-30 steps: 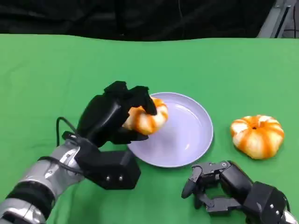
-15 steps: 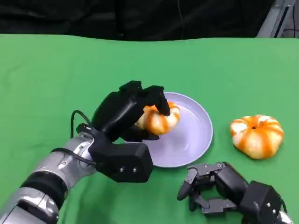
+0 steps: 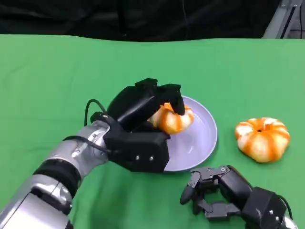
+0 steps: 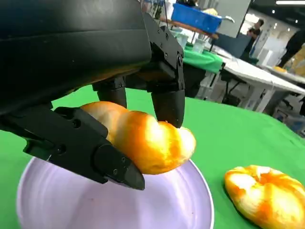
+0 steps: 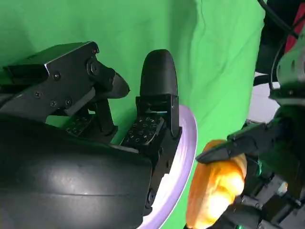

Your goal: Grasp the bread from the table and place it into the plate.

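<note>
You're in the placing step: your left hand grips the bread, fingers wrapped over its top with one underneath, and holds it above the middle of the plate. From the left wrist view the bread looks clear of the plate surface, not resting on it yet. Next move, as I read it: lower it a bit toward the plate's middle, then let the fingers spread and lift the hand straight off so the bread doesn't roll with it. Your right hand sits low over the green counter, just in front of the plate rim, holding nothing; its fingers look partly curled but apart, not clenched. Keep it clear of the rim while the left hand descends. Count: two breads, one in the left hand and a second bread lying on the counter to the right of the plate, apart from it; one plate; two hands.
</note>
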Controlling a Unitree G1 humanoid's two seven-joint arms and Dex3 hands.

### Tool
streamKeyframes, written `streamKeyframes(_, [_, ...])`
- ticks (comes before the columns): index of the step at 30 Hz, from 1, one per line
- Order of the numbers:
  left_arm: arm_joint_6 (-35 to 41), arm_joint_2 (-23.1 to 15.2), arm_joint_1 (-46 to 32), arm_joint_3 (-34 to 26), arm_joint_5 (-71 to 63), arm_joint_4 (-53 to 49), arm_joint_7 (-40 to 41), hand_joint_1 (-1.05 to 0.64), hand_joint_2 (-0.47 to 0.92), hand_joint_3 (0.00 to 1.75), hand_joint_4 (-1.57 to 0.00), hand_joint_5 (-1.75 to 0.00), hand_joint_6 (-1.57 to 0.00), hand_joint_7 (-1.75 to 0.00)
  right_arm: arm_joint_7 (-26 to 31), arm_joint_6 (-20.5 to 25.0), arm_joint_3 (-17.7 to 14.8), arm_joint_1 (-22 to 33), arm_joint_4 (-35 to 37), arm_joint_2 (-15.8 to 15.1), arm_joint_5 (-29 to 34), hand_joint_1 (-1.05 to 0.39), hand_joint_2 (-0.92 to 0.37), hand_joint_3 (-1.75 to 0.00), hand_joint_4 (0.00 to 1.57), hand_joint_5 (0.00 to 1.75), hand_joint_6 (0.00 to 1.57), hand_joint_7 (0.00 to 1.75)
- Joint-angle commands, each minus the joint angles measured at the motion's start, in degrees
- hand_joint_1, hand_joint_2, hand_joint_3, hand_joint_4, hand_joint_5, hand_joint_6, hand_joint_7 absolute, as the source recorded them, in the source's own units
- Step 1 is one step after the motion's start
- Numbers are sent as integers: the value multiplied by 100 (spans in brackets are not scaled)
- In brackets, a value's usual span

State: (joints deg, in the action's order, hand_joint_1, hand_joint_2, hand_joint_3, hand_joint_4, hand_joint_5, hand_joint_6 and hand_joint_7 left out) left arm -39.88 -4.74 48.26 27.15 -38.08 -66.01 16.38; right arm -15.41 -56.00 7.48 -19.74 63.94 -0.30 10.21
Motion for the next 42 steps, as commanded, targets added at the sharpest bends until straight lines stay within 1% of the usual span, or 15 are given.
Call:
streamKeyframes(1, [289, 85, 351, 89, 2, -230, -382, -8, 86, 0, -44, -166, -50, -139, -23, -67, -16, 3, 8, -67, -67, 22, -67, -87, 96, 135, 99, 93])
streamKeyframes(3, [385, 145, 435, 97, 20, -316, -518, -7, 83, 0, -43, -167, -47, -146, -51, -48, -28, 11, 7, -55, -93, 22, -68, -85, 96, 136, 99, 93])
streamKeyframes(9, [537, 293, 547, -19, 194, -594, -869, -8, 83, 0, -48, -158, -58, -130, -139, -18, -66, 17, -8, -27, -182, 22, -69, -81, 95, 138, 99, 94])
streamKeyframes(12, [678, 328, 571, -52, 281, -664, -1040, -10, 84, 0, -46, -157, -54, -136, -99, 42, -39, 25, -58, -48, -139, 19, -68, -81, 95, 138, 100, 94])
streamKeyframes(18, [831, 362, 563, -65, 310, -716, -1106, -9, 84, 0, -50, -148, -64, -117, -152, 56, -42, 45, -88, -49, -173, 19, -68, -82, 95, 136, 102, 94])
streamKeyframes(21, [821, 364, 544, -89, 327, -734, -1143, -9, 83, 0, -52, -144, -66, -112, -111, 27, -25, 56, -112, -61, -131, 20, -68, -82, 95, 136, 102, 93])
streamKeyframes(24, [856, 360, 531, -76, 303, -741, -1166, -11, 84, 0, -52, -136, -68, -100, -70, 50, -9, 75, -158, -66, -98, 18, -67, -83, 95, 135, 102, 93])
streamKeyframes(26, [866, 365, 519, -77, 303, -743, -1163, -11, 84, 0, -53, -135, -69, -98, -50, 39, -2, 77, -160, -71, -84, 18, -67, -83, 95, 135, 102, 93])
streamKeyframes(29, [892, 368, 503, -114, 347, -741, -1219, -9, 85, 0, -54, -127, -72, -87, -16, 34, 11, 80, -168, -68, -64, 18, -66, -84, 95, 134, 102, 92])
streamKeyframes(33, [860, 364, 485, -127, 405, -741, -1247, -9, 84, 0, -53, -126, -74, -82, -21, 50, 16, 76, -167, -66, -71, 19, -66, -85, 95, 133, 102, 92])
streamKeyframes(34, [853, 367, 483, -132, 429, -745, -1262, -12, 85, 0, -55, -116, -74, -74, -47, 52, 10, 72, -160, -65, -90, 18, -66, -85, 95, 133, 101, 92])
streamKeyframes(37, [838, 369, 481, -135, 469, -744, -1292, -22, 88, 0, -71, -68, -91, -22, -59, 61, 4, 70, -162, -66, -101, 19, -66, -85, 95, 133, 101, 91])
streamKeyframes(38, [827, 360, 486, -116, 454, -744, -1295, -25, 89, 2, -73, -58, -92, -14, -60, 56, 3, 73, -167, -64, -103, 19, -66, -85, 95, 133, 101, 91])
streamKeyframes(40, [818, 338, 505, -67, 407, -740, -1312, -43, 91, 13, -79, -20, -81, -3, -40, 45, 14, 76, -182, -73, -76, 19, -66, -85, 95, 133, 101, 91])
streamKeyframes(42, [863, 329, 531, -31, 381, -729, -1349, -57, 92, 24, -76, -8, -71, -1, -69, 47, 10, 82, -193, -67, -100, 19, -66, -85, 95, 133, 101, 91])
